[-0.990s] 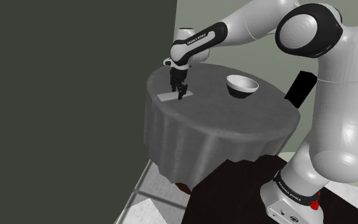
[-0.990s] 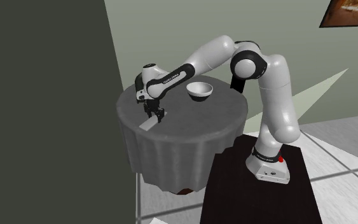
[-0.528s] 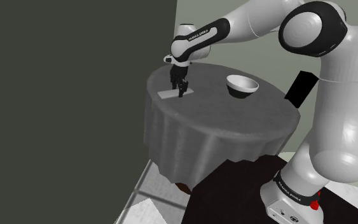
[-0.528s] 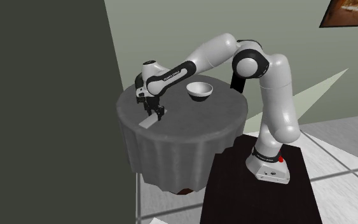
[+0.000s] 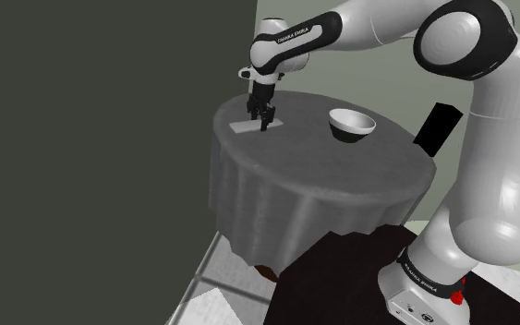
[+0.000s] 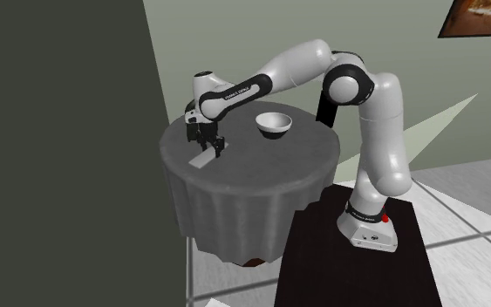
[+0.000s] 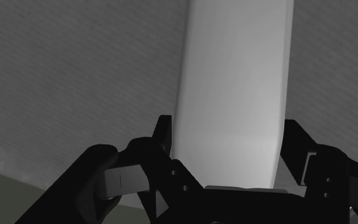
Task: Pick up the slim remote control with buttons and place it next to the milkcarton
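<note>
A round table (image 5: pixel 322 175) draped in grey, pleated cloth stands beside a dark wall (image 5: pixel 82 138) on a pale tiled floor (image 6: pixel 461 209). In the shoulder view a white bowl (image 5: pixel 351 124) sits at 1 o'clock on the top. At 10 o'clock the gripper (image 5: pixel 265 126) pinches the remote (image 5: pixel 242 127) by one end, fingers pressed to its long sides. The rest juts out toward 8 o'clock from the gripper. The remote is a plain, smooth, pale-grey slab with rounded edges.

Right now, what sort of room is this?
Probably a dining room at home: a round, cloth-draped table with a bowl on it, and a framed picture on the wall.
</note>
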`<state>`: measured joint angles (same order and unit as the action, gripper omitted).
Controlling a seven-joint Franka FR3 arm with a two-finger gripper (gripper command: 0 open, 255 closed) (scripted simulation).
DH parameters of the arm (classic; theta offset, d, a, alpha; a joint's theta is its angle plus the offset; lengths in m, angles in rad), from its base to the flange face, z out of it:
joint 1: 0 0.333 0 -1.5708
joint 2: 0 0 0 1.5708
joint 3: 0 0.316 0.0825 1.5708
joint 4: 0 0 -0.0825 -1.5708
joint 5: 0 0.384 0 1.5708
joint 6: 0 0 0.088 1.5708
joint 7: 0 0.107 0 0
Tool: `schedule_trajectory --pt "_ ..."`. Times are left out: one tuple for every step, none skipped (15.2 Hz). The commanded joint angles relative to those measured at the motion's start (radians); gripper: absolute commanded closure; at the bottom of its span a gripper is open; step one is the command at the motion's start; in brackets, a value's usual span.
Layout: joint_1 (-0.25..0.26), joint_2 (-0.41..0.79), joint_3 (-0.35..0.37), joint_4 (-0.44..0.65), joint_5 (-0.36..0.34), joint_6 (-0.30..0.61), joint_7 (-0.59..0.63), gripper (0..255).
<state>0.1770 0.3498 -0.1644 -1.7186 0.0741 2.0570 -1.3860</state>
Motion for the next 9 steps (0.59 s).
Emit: schedule_trajectory --pt "0.002 -0.011 0.000 0.012 -0.003 -0.023 0.003 255" --pt "0.002 -0.015 -0.001 0.019 -0.004 -0.035 0.004 255" --pt "0.002 -0.020 -0.001 0.027 -0.005 -0.047 0.005 255" --pt "0.002 -0.023 -0.002 0.035 -0.006 -0.058 0.005 255" --pt "0.002 -0.027 -0.002 0.044 -0.007 -0.070 0.006 255" --pt "0.002 -0.031 -0.002 0.052 -0.007 -0.083 0.007 255" --pt "0.002 -0.034 -0.003 0.061 -0.008 -0.095 0.007 255" --pt "0.002 -0.037 -0.003 0.070 -0.009 -0.107 0.008 255" --pt "0.002 -0.040 -0.003 0.079 -0.010 -0.119 0.009 255"
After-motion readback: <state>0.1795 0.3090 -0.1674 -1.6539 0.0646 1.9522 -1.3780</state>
